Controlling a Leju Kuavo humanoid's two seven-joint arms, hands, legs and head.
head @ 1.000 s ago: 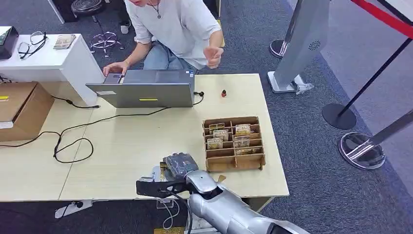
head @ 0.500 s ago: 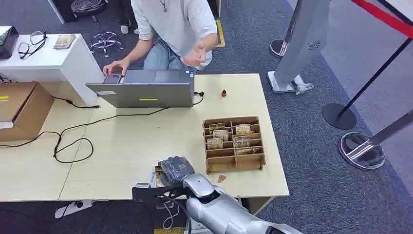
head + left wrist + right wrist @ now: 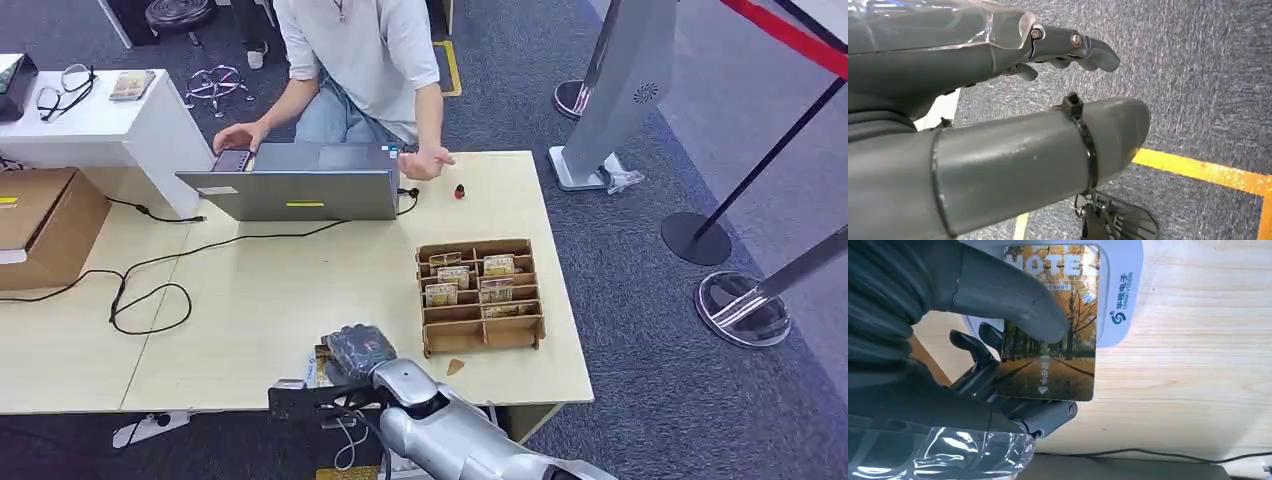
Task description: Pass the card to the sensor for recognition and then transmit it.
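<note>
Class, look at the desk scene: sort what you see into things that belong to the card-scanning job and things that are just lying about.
Belonging to the job:
right hand, holding the card
card, over the sensor
sensor, a pale reader on the table
person's outstretched hand

Lying about:
laptop
wooden card rack
cardboard box
glasses
black cable

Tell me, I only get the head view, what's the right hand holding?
Observer: The right hand holds a card showing a tree-lined autumn road.
Operator: Is it on the sensor?
Observer: Its far end lies over the white sensor; I can't tell if they touch.
Operator: What's the left hand doing?
Observer: The left hand hangs above grey carpet with a yellow stripe, holding nothing.
</note>
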